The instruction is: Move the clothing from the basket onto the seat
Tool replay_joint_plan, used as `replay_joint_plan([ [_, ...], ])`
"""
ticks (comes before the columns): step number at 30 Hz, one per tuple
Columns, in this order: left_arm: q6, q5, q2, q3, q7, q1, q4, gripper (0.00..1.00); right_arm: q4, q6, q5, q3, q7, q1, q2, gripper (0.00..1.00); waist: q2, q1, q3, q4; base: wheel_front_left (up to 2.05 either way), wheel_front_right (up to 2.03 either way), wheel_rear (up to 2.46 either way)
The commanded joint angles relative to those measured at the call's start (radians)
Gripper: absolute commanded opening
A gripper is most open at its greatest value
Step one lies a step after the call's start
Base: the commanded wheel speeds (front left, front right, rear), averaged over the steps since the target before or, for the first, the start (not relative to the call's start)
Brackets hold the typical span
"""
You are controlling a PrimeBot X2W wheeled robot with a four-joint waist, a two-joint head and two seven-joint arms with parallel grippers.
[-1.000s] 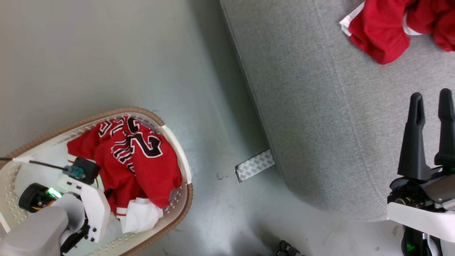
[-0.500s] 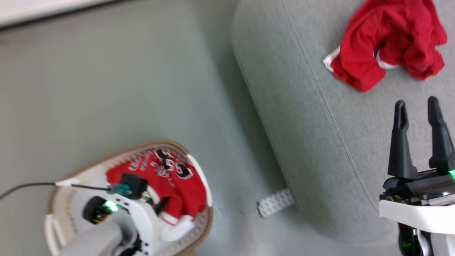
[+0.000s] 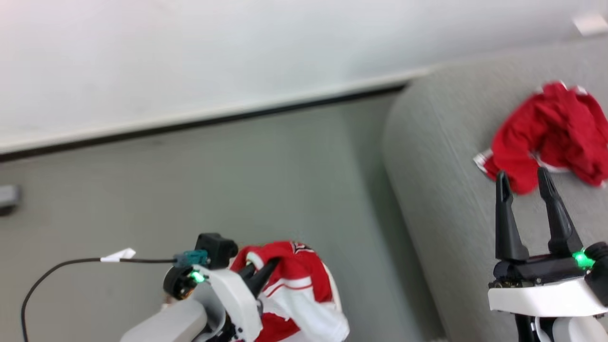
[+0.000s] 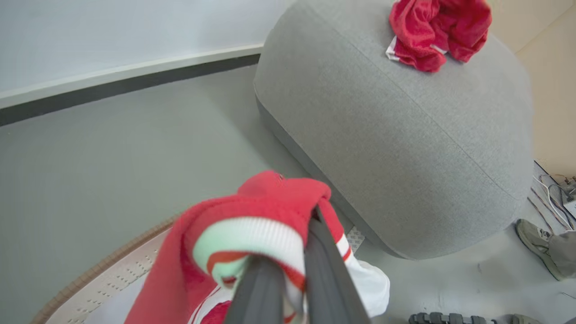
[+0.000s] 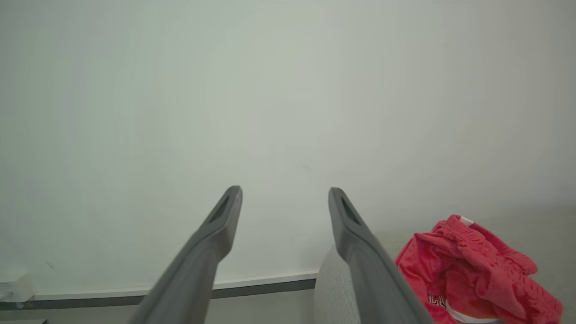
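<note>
The left gripper [image 4: 290, 243] is closed on the jersey [image 4: 252, 211]; its two dark fingers are pressed together on a fold of red cloth with a white band. The jersey is held up in the air, above the basket [image 4: 103, 270], of which a part of the brown rim and the perforated white wall is seen below the cloth. The grip is taken on a thick, doubled edge, probably because thin cloth slips less when several layers are pinched at once.

The seat [image 3: 451, 199] stands to the right of the basket, apart from it, with grey floor [image 3: 247, 171] between. One red garment [image 3: 546, 133] lies crumpled on top of the seat, so this part of the task can be judged as done, and the jersey is the piece now in transfer.

The right gripper [image 3: 521, 175] is held over the seat with its fingers spread wide, and nothing is between them. It is just before the red garment in the head view, but contact cannot be confirmed. It is probably placed there, out of the path, so that the left arm may be swung toward the seat. The hanging cloth should be carried high enough to pass the rounded edge of the seat.
</note>
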Motion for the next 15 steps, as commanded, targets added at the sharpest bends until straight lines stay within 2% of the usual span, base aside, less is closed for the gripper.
replay_joint_plan([
  [1,0.002,0.013,-0.003,0.021,-0.004,0.012,-0.025,0.00,0.012,-0.002,0.000,-0.003,0.000,0.018,-0.003,1.00,0.0000,0.0002,-0.104,0.102,0.00,0.00,0.00],
  [4,0.011,0.038,0.003,0.070,-0.004,0.020,-0.084,0.00,0.030,-0.002,0.006,0.006,0.000,0.035,-0.003,1.00,0.0000,0.0002,-0.138,0.135,0.00,0.00,0.00],
  [15,0.100,0.121,0.053,0.235,-0.004,-0.011,-0.350,0.00,0.081,-0.002,0.032,0.052,0.001,0.083,-0.002,1.00,0.0000,0.0002,-0.228,0.224,0.00,0.00,0.00],
])
